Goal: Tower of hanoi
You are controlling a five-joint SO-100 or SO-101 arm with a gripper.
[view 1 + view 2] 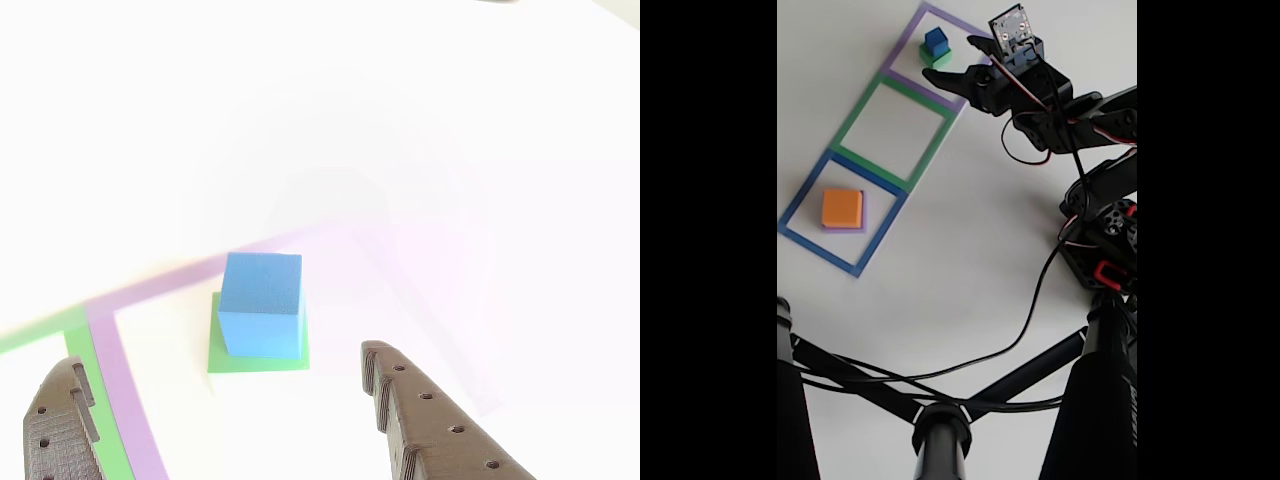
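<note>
Blue cube (pixel 260 305) on green cube (pixel 258 360); dark pincer (pixel 225 400).

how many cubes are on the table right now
4, in two stacks. Blue cube sits on the green cube inside the purple square outline. Orange cube sits on the purple cube inside the blue square outline. Others may be hidden.

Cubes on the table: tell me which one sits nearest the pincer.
The blue cube, stacked on the green cube inside the purple square outline. The open pincer is right beside it; the orange cube lies far off.
</note>
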